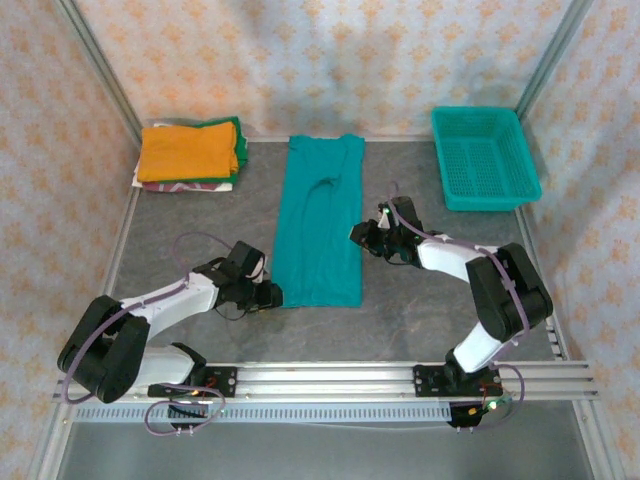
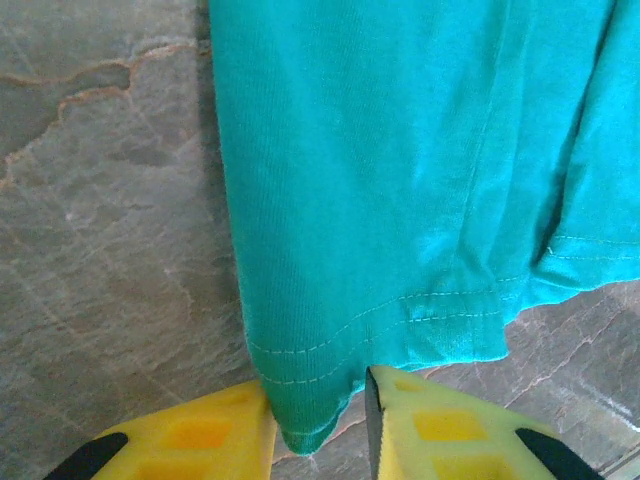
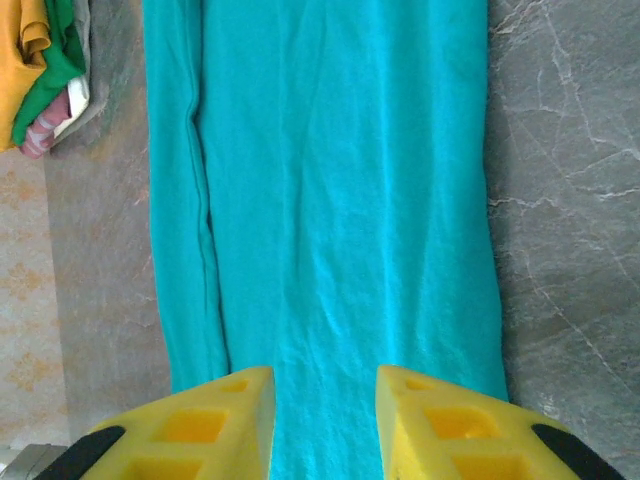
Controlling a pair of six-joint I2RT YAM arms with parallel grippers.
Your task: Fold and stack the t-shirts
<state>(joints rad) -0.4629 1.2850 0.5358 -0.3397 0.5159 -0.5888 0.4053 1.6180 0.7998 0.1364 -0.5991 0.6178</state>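
A teal t-shirt (image 1: 320, 225), folded lengthwise into a long strip, lies in the middle of the table. At its near left corner sits my left gripper (image 1: 268, 293). In the left wrist view the hemmed corner of the teal shirt (image 2: 400, 150) pokes between the yellow fingers of the left gripper (image 2: 320, 420). The cloth touches the left finger, and a gap shows beside the right one. My right gripper (image 1: 362, 235) stands open at the strip's right edge, halfway along. In the right wrist view the right gripper (image 3: 325, 420) has the teal shirt (image 3: 340, 180) running below its fingers.
A stack of folded shirts (image 1: 190, 152), orange on top of green and patterned ones, sits at the back left; the stack (image 3: 40, 70) also appears in the right wrist view's top left corner. A teal mesh basket (image 1: 485, 157) stands at the back right. Metal frame rails border the table.
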